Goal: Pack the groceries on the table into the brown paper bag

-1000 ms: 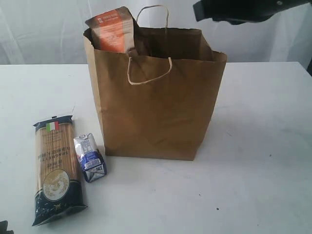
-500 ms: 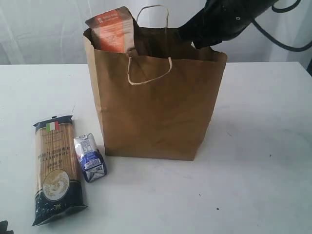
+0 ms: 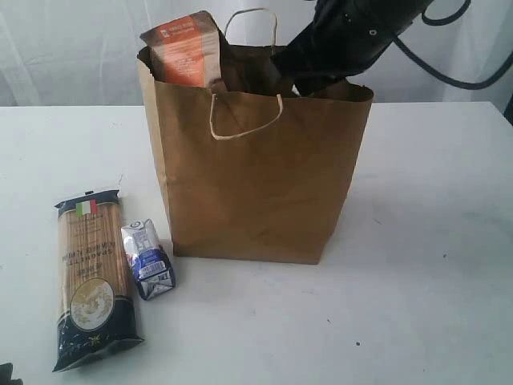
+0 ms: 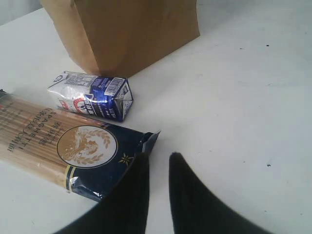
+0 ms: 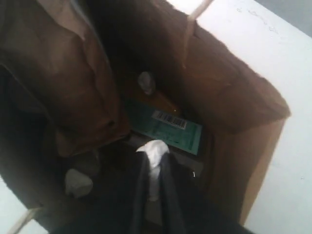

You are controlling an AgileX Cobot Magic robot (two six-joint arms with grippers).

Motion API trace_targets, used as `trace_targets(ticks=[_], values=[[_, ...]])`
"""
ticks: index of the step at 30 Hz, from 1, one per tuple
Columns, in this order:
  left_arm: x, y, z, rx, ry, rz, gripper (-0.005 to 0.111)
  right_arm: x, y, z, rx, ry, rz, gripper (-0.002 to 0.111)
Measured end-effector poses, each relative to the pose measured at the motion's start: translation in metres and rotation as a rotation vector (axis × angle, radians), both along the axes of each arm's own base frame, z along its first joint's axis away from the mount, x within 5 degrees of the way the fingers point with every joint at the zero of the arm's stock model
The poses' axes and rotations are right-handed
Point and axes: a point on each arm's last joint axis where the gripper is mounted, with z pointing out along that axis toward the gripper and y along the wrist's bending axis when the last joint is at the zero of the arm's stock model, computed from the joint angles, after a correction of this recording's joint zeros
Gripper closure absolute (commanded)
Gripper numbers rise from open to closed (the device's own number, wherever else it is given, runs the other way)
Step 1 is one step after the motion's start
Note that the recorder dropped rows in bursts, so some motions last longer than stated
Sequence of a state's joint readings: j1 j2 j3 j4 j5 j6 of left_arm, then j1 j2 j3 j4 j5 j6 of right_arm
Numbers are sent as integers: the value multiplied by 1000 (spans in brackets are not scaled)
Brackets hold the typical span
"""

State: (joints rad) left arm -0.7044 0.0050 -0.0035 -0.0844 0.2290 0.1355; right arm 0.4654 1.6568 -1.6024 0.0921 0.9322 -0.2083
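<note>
R arm (image 3: pixel 345 40) dips into the mouth of the brown paper bag (image 3: pixel 256 184) from the top right, so its claw is out of sight in the exterior view. In the wrist view the right gripper (image 5: pixel 155 161) sits at the mouth of the dim bag. Its jaws are close together w/ a pale scrap betw. them; can't tell whether that scrap is gripped or just lies behind. The bag interior is murky: a green label w/ barcode (image 5: pixel 168 127) shows, plus two whitish blobs too blurred to name. The brown pouch with orange label (image 3: pixel 186 50) pokes out of the bag's top left corner, lower part hidden. Left gripper (image 4: pixel 158 158) is cut off by the frame edge; only the finger ends show, a narrow gap betw. them, holding nothing, well above the table (image 3: pixel 417 281) near an end of the blue spaghetti packet (image 3: pixel 90 281). The packet lies flat left of the bag, w/ the small blue-white carton (image 3: pixel 148 261) on its side just beside it, near the bag's base. The tabletop is white w/ a few specks. Behind it hangs a wrinkled white backdrop (image 3: pixel 64 48).
</note>
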Motion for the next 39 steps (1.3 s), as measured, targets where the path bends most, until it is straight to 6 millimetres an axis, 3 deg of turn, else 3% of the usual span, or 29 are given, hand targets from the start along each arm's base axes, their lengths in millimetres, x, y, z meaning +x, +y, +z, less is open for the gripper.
trace_targets(ticks=[3, 5, 12, 18, 25, 39], values=[[0, 0, 0, 0, 0, 0, 85, 0, 2, -2, -3, 4, 5, 63], [0, 0, 0, 0, 0, 0, 85, 1, 2, -2, -3, 1, 7, 58], [0, 0, 0, 0, 0, 0, 85, 3, 3, 4, 27, -57, 1, 69], [0, 0, 0, 0, 0, 0, 85, -11, -11, 36, 125, -239, -50, 85], [0, 0, 0, 0, 0, 0, 85, -62, -54, 66, 227, -440, -134, 105], [0, 0, 0, 0, 0, 0, 85, -161, -100, 24, 312, -573, -160, 108]])
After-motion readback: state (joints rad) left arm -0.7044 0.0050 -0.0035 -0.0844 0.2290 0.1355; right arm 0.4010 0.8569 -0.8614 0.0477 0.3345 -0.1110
